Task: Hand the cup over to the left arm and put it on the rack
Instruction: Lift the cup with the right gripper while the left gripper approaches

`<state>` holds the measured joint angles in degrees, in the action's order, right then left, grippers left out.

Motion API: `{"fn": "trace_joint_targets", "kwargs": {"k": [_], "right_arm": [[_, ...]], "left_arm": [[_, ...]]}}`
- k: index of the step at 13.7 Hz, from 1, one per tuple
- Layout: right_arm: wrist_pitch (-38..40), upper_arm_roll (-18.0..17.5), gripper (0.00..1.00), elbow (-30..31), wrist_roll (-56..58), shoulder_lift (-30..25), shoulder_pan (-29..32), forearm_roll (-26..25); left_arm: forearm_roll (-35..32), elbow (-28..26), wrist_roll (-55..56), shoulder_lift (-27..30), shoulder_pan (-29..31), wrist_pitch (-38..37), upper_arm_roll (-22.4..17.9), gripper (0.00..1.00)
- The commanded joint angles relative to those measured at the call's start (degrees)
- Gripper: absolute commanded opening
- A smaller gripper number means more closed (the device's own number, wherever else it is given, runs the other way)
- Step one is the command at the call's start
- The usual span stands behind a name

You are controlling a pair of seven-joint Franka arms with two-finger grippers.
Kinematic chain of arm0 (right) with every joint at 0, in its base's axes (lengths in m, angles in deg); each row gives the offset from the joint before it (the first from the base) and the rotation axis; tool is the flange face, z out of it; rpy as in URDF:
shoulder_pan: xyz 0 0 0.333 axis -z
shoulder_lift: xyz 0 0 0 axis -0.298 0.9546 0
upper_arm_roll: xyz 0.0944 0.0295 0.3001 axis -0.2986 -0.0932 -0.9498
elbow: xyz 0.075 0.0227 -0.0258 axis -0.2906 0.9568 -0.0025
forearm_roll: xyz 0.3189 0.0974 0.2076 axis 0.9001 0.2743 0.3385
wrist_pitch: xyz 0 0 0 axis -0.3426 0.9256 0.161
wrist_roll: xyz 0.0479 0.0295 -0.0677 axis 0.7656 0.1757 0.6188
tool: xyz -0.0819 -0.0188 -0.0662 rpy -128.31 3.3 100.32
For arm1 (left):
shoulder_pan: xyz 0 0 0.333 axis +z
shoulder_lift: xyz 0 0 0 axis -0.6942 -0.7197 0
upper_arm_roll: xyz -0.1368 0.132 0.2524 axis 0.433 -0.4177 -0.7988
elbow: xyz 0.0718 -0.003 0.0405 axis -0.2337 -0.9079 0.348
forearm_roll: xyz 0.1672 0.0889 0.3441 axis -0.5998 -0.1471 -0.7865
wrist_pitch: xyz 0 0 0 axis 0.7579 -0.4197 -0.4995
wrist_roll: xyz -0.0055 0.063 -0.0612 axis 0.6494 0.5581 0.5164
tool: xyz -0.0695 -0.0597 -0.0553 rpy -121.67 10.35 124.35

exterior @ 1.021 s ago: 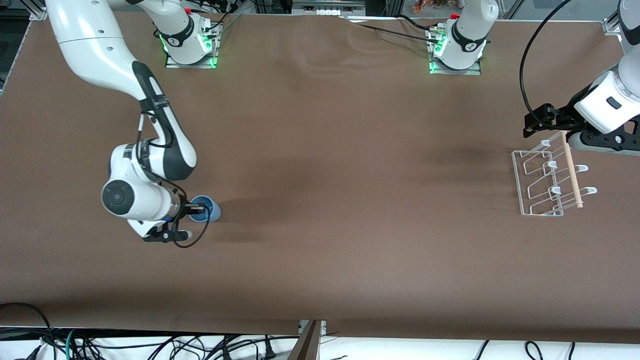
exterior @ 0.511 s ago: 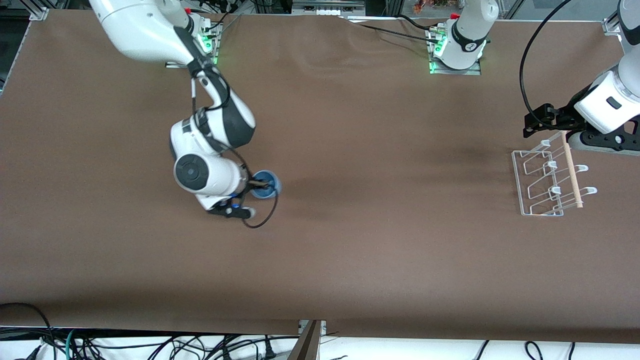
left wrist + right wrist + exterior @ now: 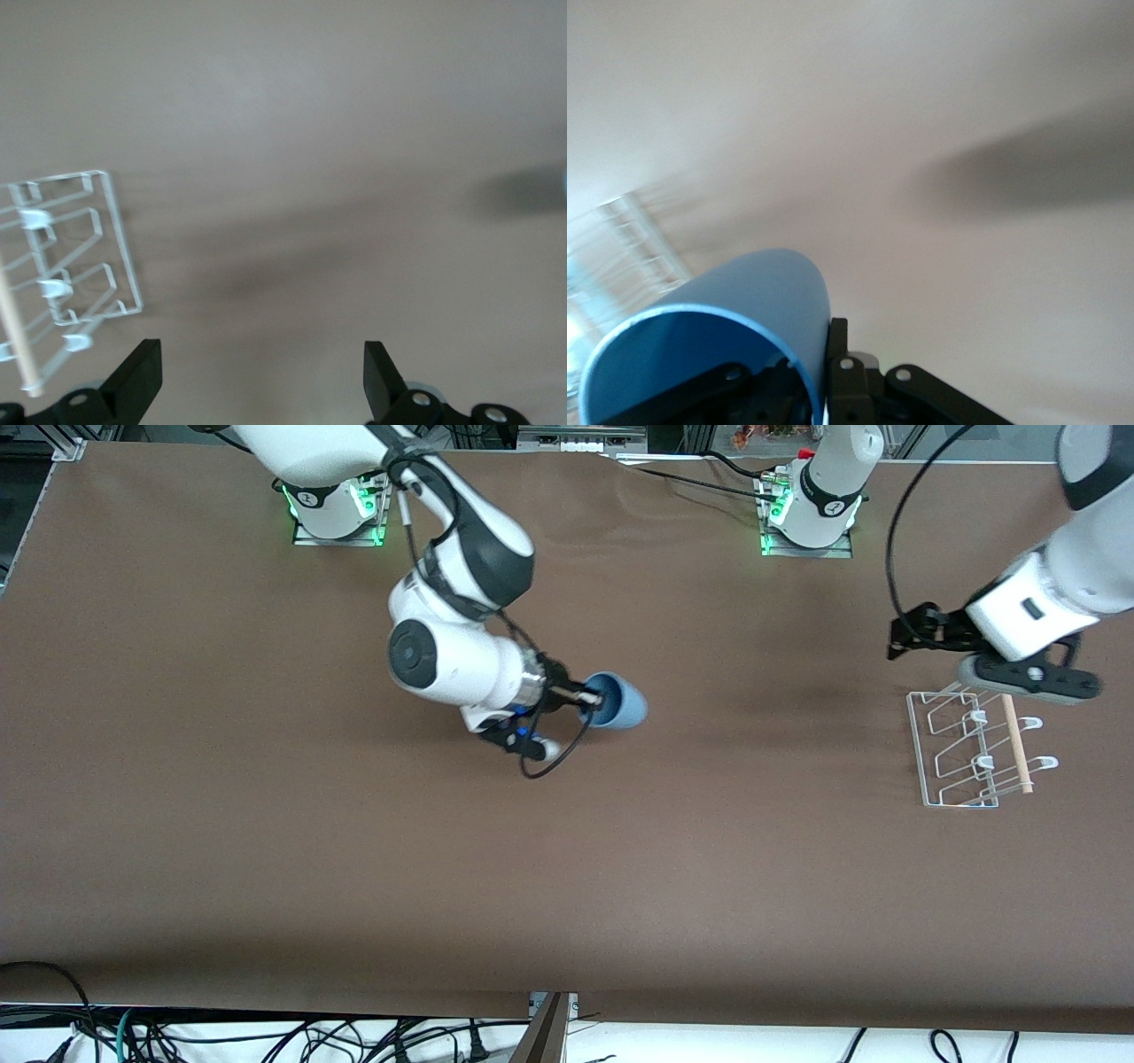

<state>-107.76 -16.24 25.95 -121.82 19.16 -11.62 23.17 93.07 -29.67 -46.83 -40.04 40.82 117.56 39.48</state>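
Observation:
The light-blue cup (image 3: 620,701) is held in the air over the middle of the table, tipped on its side with its mouth toward the right arm. My right gripper (image 3: 592,698) is shut on its rim, one finger inside and one outside; in the right wrist view the cup (image 3: 718,341) fills the corner beside the gripper (image 3: 815,376). The white wire rack (image 3: 966,748) with its wooden dowel (image 3: 1017,744) stands at the left arm's end of the table. My left gripper (image 3: 899,640) hovers open and empty above the table beside the rack (image 3: 75,261), its fingers wide apart (image 3: 261,381).
Brown table cloth (image 3: 567,868) covers the whole table. The two arm bases (image 3: 335,505) (image 3: 811,514) stand along the edge farthest from the front camera. Cables hang below the table's near edge.
My right arm has carried the cup from the right arm's end toward the table's middle, lifting and tipping it. My left gripper has shifted slightly away from the rack toward the middle.

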Motion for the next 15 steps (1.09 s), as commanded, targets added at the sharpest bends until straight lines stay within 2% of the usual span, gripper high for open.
{"fn": "trace_joint_targets", "kwargs": {"k": [1,3,6,9,11,15], "right_arm": [[-4.9,-1.0,0.0,-2.6,-5.5,1.1,-3.3,3.9],[-7.0,-1.2,0.0,-3.0,-7.3,1.2,-4.9,4.1],[-10.0,-2.2,0.0,-4.5,-9.5,1.4,-6.3,4.1],[-10.2,-2.3,0.0,-5.4,-9.7,1.5,-6.6,4.1],[-9.9,-3.3,0.0,-5.8,-9.6,1.5,-6.4,4.1],[-9.8,-3.5,0.0,-5.8,-9.7,1.4,-6.2,4.1]], "left_arm": [[1.8,0.6,-4.8,-0.6,-1.0,-3.2,1.7,1.0],[5.2,0.6,-16.5,-1.4,-0.9,-3.5,2.0,1.0],[12.8,0.0,-27.2,-2.4,-0.9,-2.8,2.0,1.0],[16.3,-1.2,-39.9,-3.4,-0.9,1.4,4.4,1.0],[21.8,-3.2,-50.2,-4.8,-1.0,4.4,4.5,1.0],[22.6,-6.8,-62.2,-5.1,-1.0,12.6,9.9,1.0]]}}
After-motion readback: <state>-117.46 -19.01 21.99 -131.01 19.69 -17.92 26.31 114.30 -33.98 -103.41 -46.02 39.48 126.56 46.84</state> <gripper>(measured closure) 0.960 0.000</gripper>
